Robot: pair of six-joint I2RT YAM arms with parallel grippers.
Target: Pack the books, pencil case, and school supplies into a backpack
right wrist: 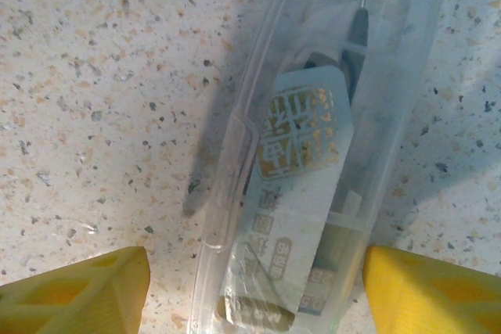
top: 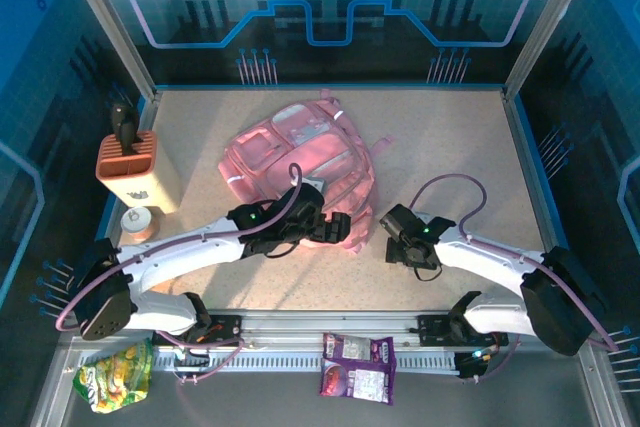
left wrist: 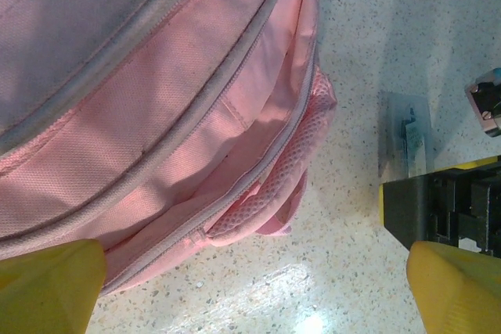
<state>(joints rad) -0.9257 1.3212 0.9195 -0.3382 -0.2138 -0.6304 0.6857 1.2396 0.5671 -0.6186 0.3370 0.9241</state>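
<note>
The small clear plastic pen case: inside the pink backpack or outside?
Outside. The clear pen case lies flat on the speckled table between the right end effector's yellow fingers, apart from the pink backpack.

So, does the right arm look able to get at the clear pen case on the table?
Probably yes. The right gripper hangs straight over the clear pen case, one yellow finger on each side, jaws open, nothing lying on it; the backpack sits apart.

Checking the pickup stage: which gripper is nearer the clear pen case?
Right. The right gripper hangs over the clear pen case, straddling it; the left gripper sits at the edge of the backpack, the case off to its side.
</note>
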